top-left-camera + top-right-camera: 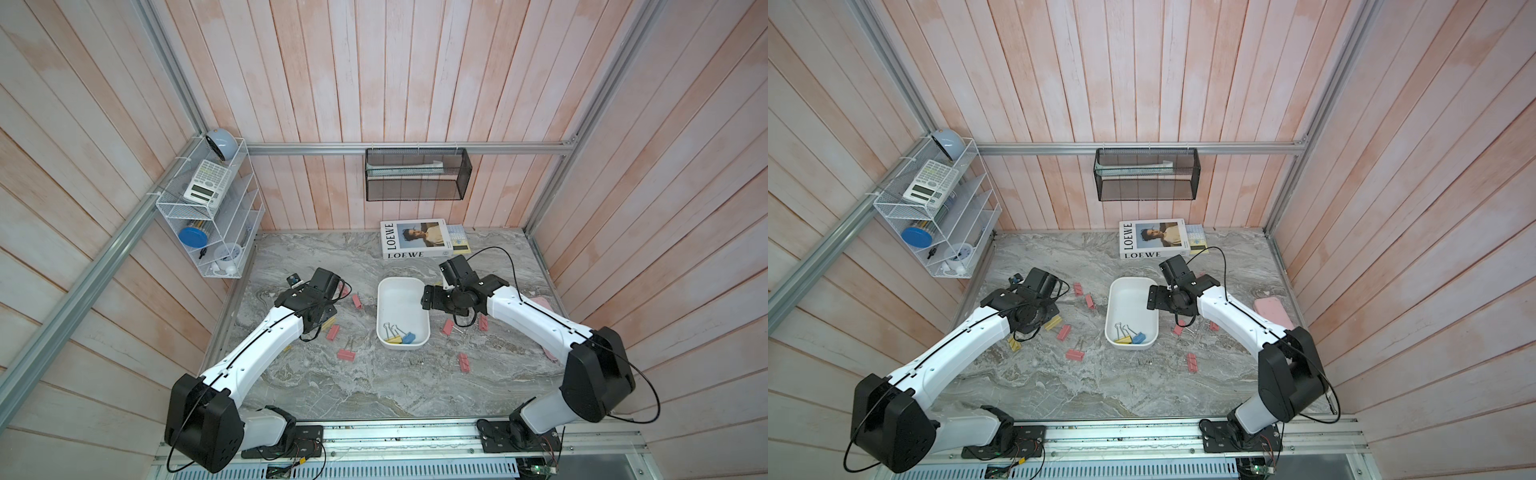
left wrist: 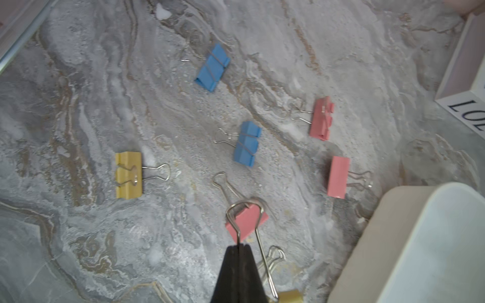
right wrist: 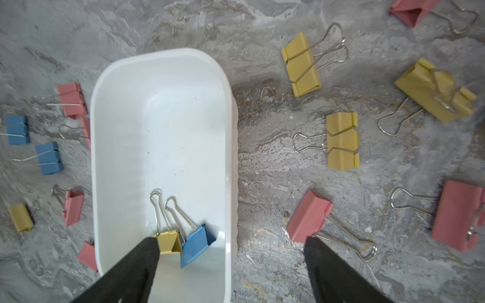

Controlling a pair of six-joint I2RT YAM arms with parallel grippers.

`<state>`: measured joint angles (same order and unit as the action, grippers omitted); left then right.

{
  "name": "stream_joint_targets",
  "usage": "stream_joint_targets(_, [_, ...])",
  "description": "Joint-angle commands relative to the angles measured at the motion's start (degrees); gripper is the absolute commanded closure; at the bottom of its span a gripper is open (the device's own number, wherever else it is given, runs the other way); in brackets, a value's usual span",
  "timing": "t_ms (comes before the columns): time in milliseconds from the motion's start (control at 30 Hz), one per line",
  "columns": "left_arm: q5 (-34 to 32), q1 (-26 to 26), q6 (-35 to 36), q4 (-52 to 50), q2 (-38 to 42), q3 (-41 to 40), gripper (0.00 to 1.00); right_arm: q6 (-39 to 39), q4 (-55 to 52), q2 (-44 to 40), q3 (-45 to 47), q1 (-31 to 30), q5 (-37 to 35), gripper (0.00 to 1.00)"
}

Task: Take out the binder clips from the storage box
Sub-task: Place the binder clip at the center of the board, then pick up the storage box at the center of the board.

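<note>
To the left, my left gripper is closed on the thin wire handle of a yellow clip. The body hangs from the handle a little above the marble table, among clips that already lie outside. In the middle stands the storage box. Only two binder clips are in it, a yellow clip and a blue clip, side by side at the end nearest to the robot bases, and they seem to touch each other. To the right, my right gripper has its jaws wide apart with nothing between them. One finger is over the inside of the box, just beside the yellow clip, and the other is outside, over the table. I judge these clips to be very light and stiff, with smooth painted bodies that can slip. The handles turn freely, so a clip held by one wire will swing. I would take both wire loops together, near the body, one clip at a time.
</note>
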<state>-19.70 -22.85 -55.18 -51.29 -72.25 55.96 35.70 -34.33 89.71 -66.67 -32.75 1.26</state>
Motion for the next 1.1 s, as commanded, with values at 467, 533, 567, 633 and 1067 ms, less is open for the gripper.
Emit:
stream_joint_targets(467, [1.86, 3.82, -2.66, 8.13, 5.57, -26.31, 1.00, -4.98, -8.47, 15.36, -10.23, -1.99, 3.00, 0.52])
stream_joint_targets(533, [2.04, 3.83, -2.65, 8.40, 5.77, -26.82, 0.96, -5.29, -9.54, 16.54, -11.37, -2.00, 3.14, 0.57])
stream_joint_targets(567, [2.04, 3.78, -2.65, 8.40, 6.09, -26.95, 0.91, -5.34, -10.05, 17.15, -11.75, -2.02, 3.21, 0.60])
stream_joint_targets(633, [2.09, 3.86, -2.65, 8.57, 6.78, -27.31, 0.73, -5.47, -10.87, 18.07, -12.28, -2.06, 3.76, 0.66])
stream_joint_targets(1067, [0.09, 3.78, -0.65, 1.07, 14.94, -20.60, 0.40, -7.21, -23.33, 21.26, -19.39, -1.29, 8.50, 1.00])
